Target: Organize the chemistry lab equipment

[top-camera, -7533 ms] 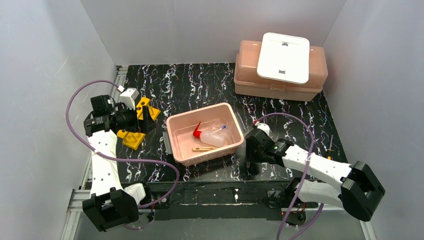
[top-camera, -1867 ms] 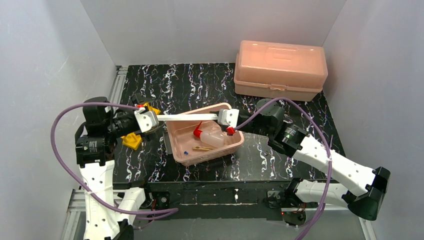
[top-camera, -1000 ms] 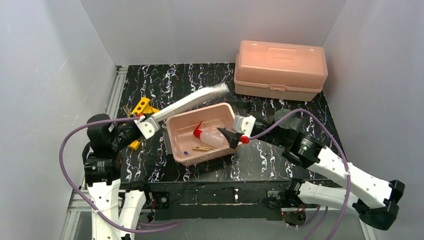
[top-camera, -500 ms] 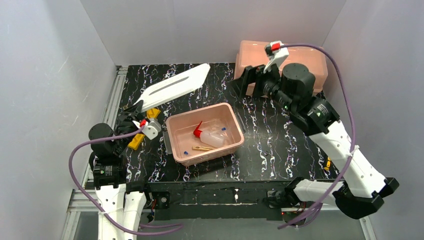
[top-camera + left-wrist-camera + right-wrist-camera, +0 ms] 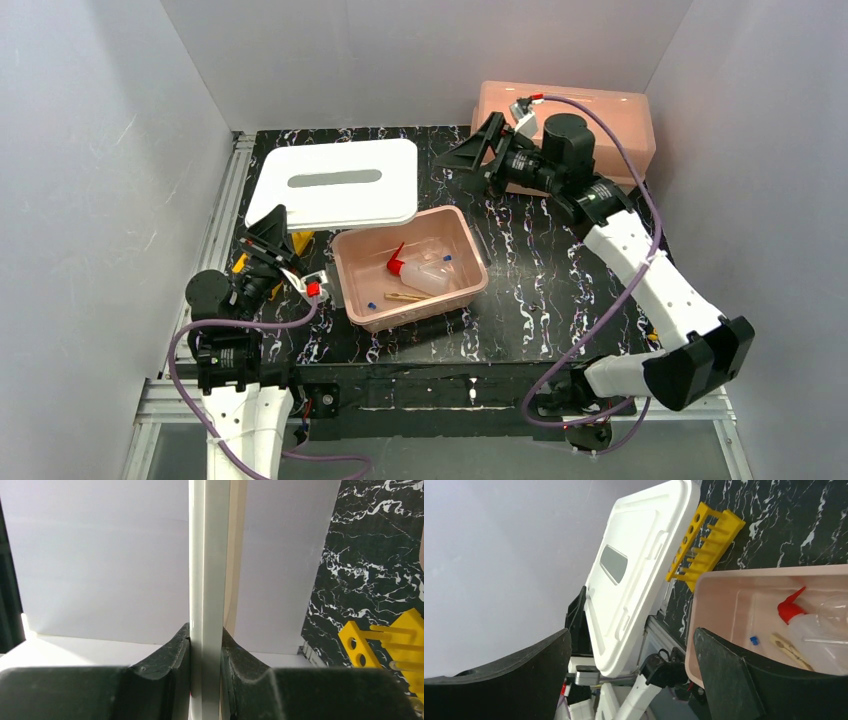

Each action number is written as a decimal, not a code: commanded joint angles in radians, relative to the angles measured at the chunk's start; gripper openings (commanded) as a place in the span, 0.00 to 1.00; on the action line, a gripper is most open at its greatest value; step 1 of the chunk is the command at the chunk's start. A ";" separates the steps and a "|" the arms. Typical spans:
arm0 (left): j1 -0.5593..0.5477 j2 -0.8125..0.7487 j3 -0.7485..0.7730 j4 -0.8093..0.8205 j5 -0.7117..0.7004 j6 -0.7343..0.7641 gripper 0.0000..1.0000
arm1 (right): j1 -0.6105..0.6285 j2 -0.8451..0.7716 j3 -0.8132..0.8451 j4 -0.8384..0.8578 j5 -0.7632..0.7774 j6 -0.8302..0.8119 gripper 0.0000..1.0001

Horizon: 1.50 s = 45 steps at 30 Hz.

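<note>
Top external view: left end effector [image 5: 205, 632] grips the white lid [image 5: 335, 185] by its edge, above the yellow rack [image 5: 704, 540] lying just beside it on the left of the tabletop [image 5: 560, 280]. Right end effector [image 5: 472, 148], wide open and empty, is well apart, at the rear.

white lid [image 5: 340, 205] hanging over yellow rack [image 5: 704, 542], blocking approach from above, pink tub [image 5: 420, 306] open-topped

The table [image 5: 540, 250] is viewed from above and behind the arm bases by the fixed camera. The left wrist view is held very near the white lid [image 5: 209, 580], seen edge-on. From the right wrist, farther off, the lid, yellow rack [image 5: 704, 542] and pink tub [image 5: 719, 595] are covered, all shared with the top view.
</note>
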 commanded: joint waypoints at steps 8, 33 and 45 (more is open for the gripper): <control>-0.003 -0.011 -0.003 0.111 0.065 0.148 0.17 | 0.050 0.113 0.087 0.085 -0.019 0.121 0.98; -0.002 0.029 0.004 0.141 0.053 0.133 0.27 | 0.150 0.223 -0.011 0.456 0.016 0.316 0.01; -0.001 0.108 0.249 -0.256 -0.117 -0.300 0.98 | -0.072 0.099 -0.180 0.439 -0.143 0.216 0.01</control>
